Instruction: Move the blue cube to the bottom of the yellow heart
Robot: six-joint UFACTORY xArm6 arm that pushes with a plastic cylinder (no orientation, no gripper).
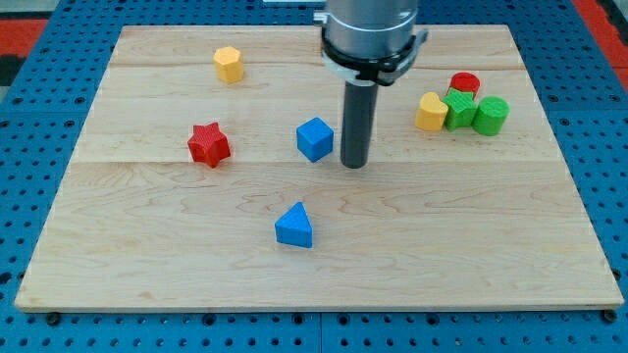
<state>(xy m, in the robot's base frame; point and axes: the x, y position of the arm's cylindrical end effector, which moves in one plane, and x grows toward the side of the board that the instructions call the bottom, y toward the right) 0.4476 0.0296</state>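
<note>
The blue cube (315, 138) sits near the middle of the wooden board (147, 245). My tip (354, 164) is on the board just to the view's right of the cube, a small gap apart. The yellow heart (430, 112) lies at the view's upper right, touching a green star-like block (458, 110). The blue cube is well to the view's left of the heart and slightly lower.
A red cylinder (464, 84) and a green cylinder (491, 115) crowd the green block beside the heart. A yellow hexagonal block (229, 65) is at the upper left, a red star (208, 144) at the left, a blue triangle (294, 226) below centre.
</note>
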